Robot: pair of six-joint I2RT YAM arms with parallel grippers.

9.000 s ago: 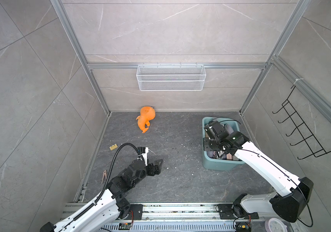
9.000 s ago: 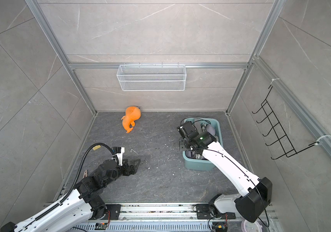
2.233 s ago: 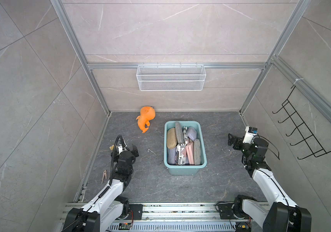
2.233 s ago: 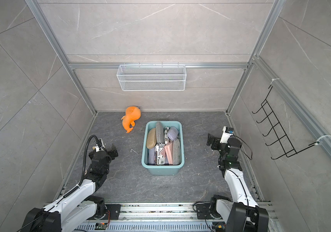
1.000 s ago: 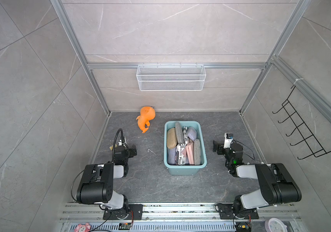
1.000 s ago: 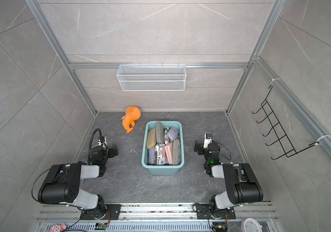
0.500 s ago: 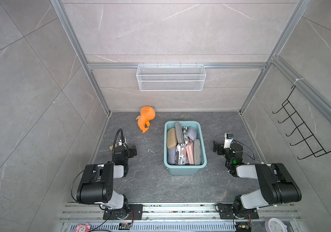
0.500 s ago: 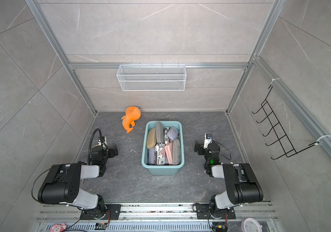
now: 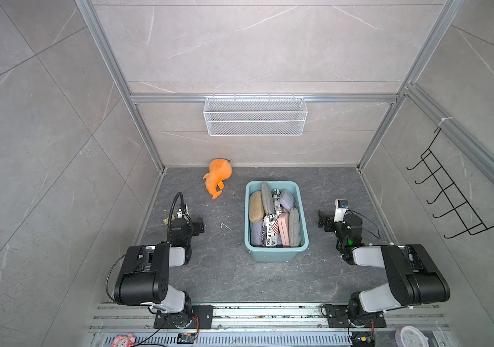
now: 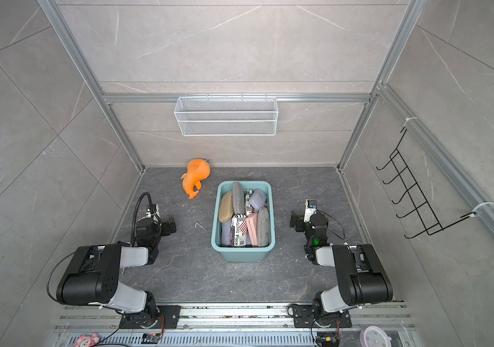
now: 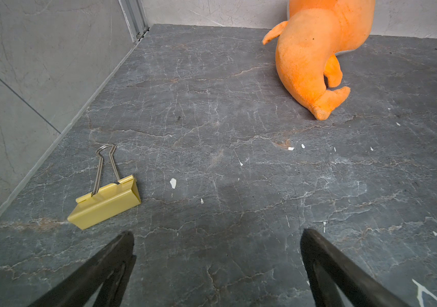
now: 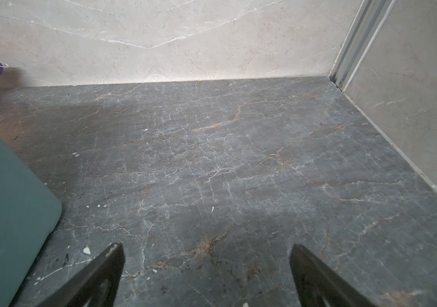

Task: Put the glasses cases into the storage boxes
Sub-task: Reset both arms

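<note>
Your tub (image 9: 272, 256) now sits in the middle of the desk (image 9: 224, 270). In the earliest frame it lay by the right wall with the right arm reaching into it. Both arms have since folded back over their bases, and nothing has shifted in the last second.

All the cases (image 9: 272, 216) you can see lie inside the tub, packed side by side and partly stacked. A tan case (image 9: 256, 207) is against its left wall. A grey case (image 9: 266, 194) stands on edge beside that, and a lilac case (image 9: 286, 199) lies toward the far right corner. A print case (image 9: 269, 232) and a pink case (image 9: 283, 229) lie nearer the front. Both top views show the same packing (image 10: 244, 216).

Your left gripper (image 11: 217, 236) is low over the desk, left of the tub and well apart from it. Its fingers (image 11: 121, 255) are spread wide, with only bare desk between them, so it holds nothing. A yellow clip (image 11: 106, 204) lies flat just ahead of one finger, near the left wall. The orange toy (image 11: 315, 58) lies farther off at the back wall, clear of the tub in both top views (image 9: 217, 177).

Your right gripper (image 12: 206, 249) is right of the tub, also low and spread wide over bare desk, gripping nothing. Its wrist view catches a corner of the tub (image 12: 5, 199) close beside it, not touching. In a top view that gripper (image 10: 295, 220) points toward the back wall.

A white basket (image 9: 254, 120) hangs on the back wall and a black rack (image 9: 450, 198) on the right wall.
</note>
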